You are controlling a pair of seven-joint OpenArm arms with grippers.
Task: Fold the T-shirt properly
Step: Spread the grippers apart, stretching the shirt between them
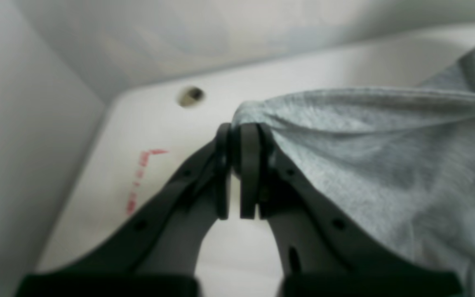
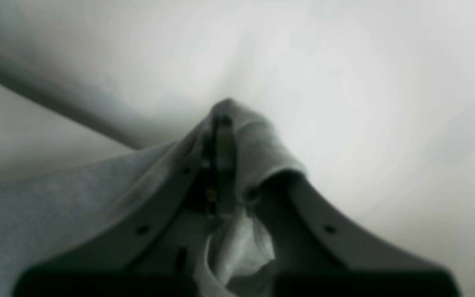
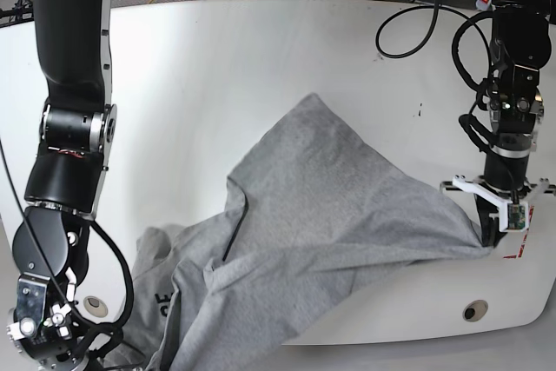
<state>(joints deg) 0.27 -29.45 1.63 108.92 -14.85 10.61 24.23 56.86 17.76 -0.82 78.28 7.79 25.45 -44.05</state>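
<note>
Across the white rounded surface lies the light heather-grey cotton T-shirt, crumpled and stretched between the two arms, with part of it spilling over the near edge at the lower left of the base view. Black printed letters show on a fold near that edge. At the far right of the base view, the left gripper has its dark jaws pressed together on a bunched corner of the cloth, pulling the fabric into a taut point just beside a red corner mark on the surface. A small round hole sits in the surface on the near side of it. The right gripper likewise has its jaws clamped on a fold of the grey fabric, which drapes over both fingers and hangs down between them.
</note>
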